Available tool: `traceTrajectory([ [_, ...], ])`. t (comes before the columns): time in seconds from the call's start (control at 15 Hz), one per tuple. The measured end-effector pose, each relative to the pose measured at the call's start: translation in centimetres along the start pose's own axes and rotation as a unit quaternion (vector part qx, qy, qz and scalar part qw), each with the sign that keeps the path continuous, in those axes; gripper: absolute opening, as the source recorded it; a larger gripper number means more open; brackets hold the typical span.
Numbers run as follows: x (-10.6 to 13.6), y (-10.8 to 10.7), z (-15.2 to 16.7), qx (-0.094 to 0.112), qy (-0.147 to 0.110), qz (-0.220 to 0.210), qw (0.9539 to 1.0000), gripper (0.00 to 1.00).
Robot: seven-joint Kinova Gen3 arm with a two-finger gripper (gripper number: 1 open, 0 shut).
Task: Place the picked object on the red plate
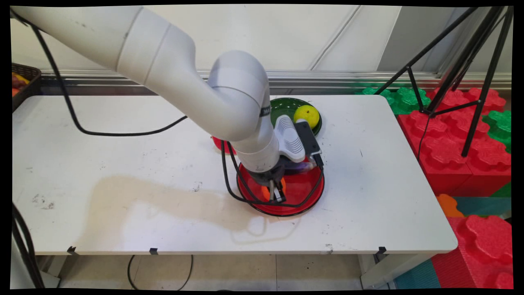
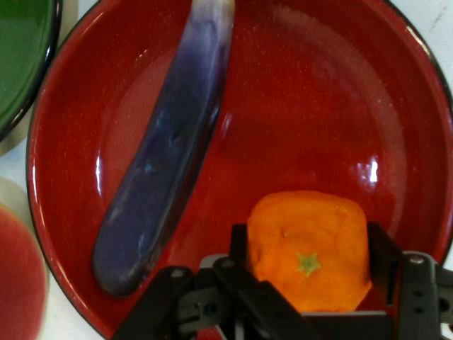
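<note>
My gripper (image 1: 276, 196) reaches down into a red bowl (image 1: 305, 208) near the middle of the table. In the hand view its two black fingers (image 2: 239, 244) press on both sides of an orange fruit (image 2: 308, 248) with a small green star on top, so the gripper is shut on it. The orange (image 1: 281, 183) sits low in the bowl (image 2: 318, 106), toward its near side. A long purple eggplant (image 2: 163, 177) lies along the bowl's other side, apart from the orange. In the main view the hand hides most of the eggplant (image 1: 303, 166).
A green bowl (image 1: 282, 107) with a yellow fruit (image 1: 306, 116) stands just behind the red bowl. A small red thing (image 1: 217, 143) shows behind the arm. A dark basket (image 1: 24, 80) is at the far left. A black tripod (image 1: 450, 82) and foam blocks (image 1: 462, 135) stand to the right.
</note>
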Motion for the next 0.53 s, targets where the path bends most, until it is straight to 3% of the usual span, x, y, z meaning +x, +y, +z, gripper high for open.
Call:
traceTrajectory([
  [0.27, -0.1, -0.2, 1.4, -0.003, 0.0, 0.014, 0.9999, 0.0],
  [0.33, -0.2, -0.2, 1.7, -0.004, 0.0, 0.017, 0.9998, 1.0],
  [0.53, -0.4, -0.4, 2.0, -0.006, 0.002, 0.026, 0.9997, 1.0],
])
